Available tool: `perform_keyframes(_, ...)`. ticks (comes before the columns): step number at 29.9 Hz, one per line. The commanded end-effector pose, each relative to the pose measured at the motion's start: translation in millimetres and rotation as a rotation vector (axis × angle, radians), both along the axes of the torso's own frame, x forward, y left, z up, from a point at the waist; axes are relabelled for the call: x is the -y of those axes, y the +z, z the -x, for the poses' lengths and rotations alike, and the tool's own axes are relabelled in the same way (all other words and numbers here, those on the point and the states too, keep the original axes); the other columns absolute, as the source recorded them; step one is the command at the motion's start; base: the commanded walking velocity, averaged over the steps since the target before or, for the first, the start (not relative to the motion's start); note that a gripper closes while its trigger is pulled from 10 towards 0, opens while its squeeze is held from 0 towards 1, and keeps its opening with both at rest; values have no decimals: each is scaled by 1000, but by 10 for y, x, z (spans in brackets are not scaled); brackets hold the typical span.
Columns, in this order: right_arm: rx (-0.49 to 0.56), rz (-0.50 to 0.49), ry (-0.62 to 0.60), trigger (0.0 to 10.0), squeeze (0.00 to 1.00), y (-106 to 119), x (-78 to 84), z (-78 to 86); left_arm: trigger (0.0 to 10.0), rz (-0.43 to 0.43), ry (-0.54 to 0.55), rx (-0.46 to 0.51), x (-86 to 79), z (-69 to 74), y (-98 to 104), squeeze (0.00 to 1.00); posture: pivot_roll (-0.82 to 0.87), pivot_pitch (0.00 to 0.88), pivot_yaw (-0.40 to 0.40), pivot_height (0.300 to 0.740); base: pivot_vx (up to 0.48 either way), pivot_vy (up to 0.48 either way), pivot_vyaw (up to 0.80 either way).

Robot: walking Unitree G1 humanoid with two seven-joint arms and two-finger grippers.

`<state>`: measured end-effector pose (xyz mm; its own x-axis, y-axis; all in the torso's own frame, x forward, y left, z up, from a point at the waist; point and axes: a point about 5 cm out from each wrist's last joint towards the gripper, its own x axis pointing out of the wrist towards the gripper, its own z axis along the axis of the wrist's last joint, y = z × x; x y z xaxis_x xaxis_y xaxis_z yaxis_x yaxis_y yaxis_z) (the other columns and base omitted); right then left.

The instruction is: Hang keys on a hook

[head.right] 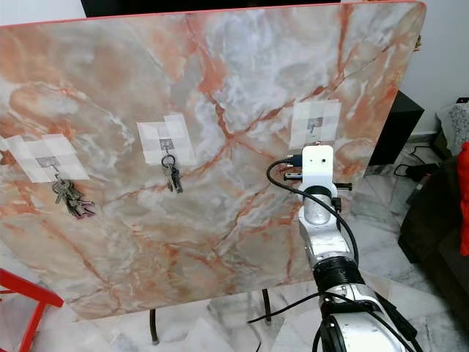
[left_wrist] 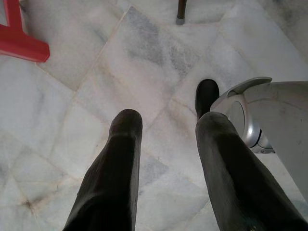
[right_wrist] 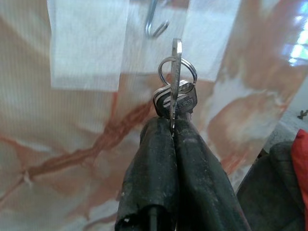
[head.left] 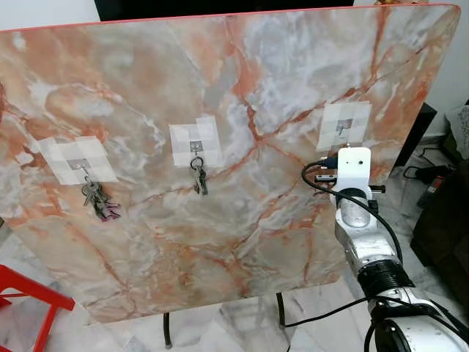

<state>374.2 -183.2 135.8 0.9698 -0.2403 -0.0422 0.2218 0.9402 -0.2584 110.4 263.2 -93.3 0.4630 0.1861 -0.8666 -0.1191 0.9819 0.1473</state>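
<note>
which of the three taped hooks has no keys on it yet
The rightmost hook, just above the right gripper, which is shut on a key set. The left hook and middle hook each carry keys.

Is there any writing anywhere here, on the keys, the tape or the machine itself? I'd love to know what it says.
Key pinched in the right claw: embossed letters on its head, too blurred to read.
Taped hooks on the marble board: no writing.
Hanging key bunches: too small to tell.
White block on the right arm: no label visible.
</note>
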Motion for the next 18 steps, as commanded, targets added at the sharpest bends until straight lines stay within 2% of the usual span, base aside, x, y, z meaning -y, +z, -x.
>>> perform_keyframes(1, 25, 15, 29, 10000, 0, 149, -32, -57, 10000, -2, -2, -10, -27, 14, 3, 0, 131, 0, 17, 740, 0, 0, 0)
perform_keyframes(8, 30, 21, 43, 10000, 0, 222, -15, -70, 10000, -2, -3, -6, -27, 4, 7, 0, 132, 0, 19, 740, 0, 0, 0)
perform_keyframes(13, 64, 79, 67, 10000, 0, 354, 4, -93, 10000, -2, -3, -2, -27, -3, 9, 0, 133, 0, 20, 740, 0, 0, 0)
perform_keyframes(18, 59, 84, 62, 10000, 0, 362, 28, -95, 10000, -2, -4, -2, -27, -3, 9, 0, 133, 0, 20, 740, 0, 0, 0)
